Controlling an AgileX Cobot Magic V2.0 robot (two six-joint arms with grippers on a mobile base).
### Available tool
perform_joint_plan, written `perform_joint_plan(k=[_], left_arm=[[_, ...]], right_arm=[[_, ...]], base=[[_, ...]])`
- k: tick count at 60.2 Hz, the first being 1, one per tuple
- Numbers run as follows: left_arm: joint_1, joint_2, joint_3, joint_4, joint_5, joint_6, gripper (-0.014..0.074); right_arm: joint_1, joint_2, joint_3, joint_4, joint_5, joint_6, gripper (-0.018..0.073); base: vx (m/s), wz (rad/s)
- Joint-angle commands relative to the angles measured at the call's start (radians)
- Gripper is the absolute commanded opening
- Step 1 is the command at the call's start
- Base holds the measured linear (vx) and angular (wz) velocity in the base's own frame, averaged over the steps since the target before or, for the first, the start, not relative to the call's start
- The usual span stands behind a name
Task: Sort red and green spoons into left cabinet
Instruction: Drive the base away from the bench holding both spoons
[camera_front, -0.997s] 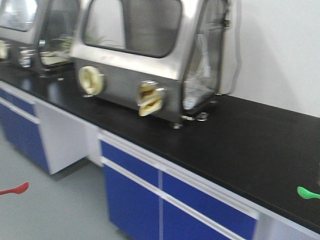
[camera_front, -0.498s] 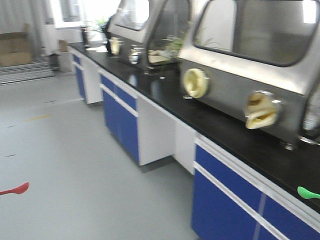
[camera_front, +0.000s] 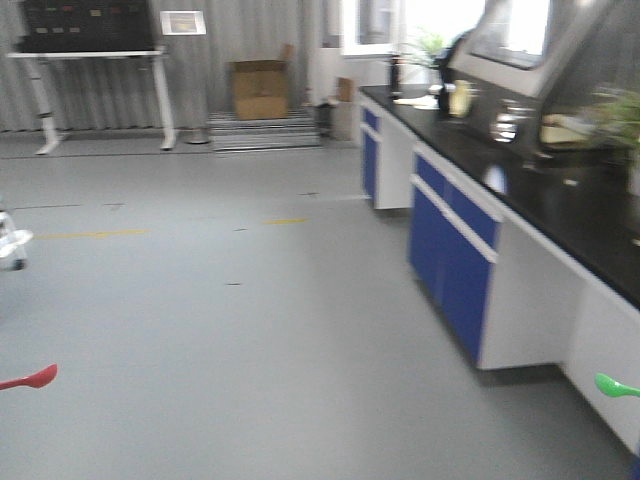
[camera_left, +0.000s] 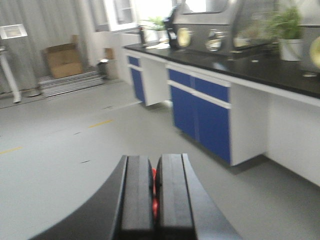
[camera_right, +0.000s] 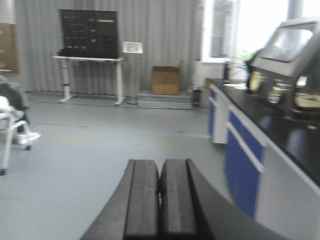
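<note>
Red spoon (camera_front: 30, 378), green spoon (camera_front: 615, 385) each pinched; black board (camera_right: 89, 32) writing blurred.

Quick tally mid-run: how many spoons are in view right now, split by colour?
Slim red plastic spoon: 1
Slim green plastic spoon: 1
Total: 2

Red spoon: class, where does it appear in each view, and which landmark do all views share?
Front view: red spoon at the lower left edge.
Left wrist view: red sliver inside the shut left end effector.
Right wrist view: not in it.
Shared landmark: cardboard box by the far wall.
</note>
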Motion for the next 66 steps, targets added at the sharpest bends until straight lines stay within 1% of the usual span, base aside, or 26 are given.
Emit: perform_joint_plan(k=[1,18,33,46,66], left_arm=[[-0.003,-0.002,-0.027,-0.088,0.018,-0.007,0.0],[-0.003,-0.002,-0.027,-0.088,0.018,-0.007,0.0],[-0.003,-0.002,-0.027,-0.088,0.019,-0.007,0.0],[-0.003,-0.002,-0.027,-0.088,0.02,-0.007,0.0],[-0.003,-0.002,-0.027,-0.088,0.02,-0.007,0.0]], right_arm=[[0.001,0.002,-0.036,0.0,-0.074,0.004,-0.0006],[0.001,0.002,-0.036,0.0,-0.074,0.004,-0.0006],[0.001,0.002,-0.036,0.0,-0.074,0.004,-0.0006],[0.001,0.002,-0.036,0.0,-0.074,0.004,-0.0006],[0.001,0.002,-0.036,0.0,-0.074,0.004,-0.0006]], base=[[0.28,0.72],[0.31,0.61],[0.39,0.38],[0.45,0.18],[0.49,0.01]])
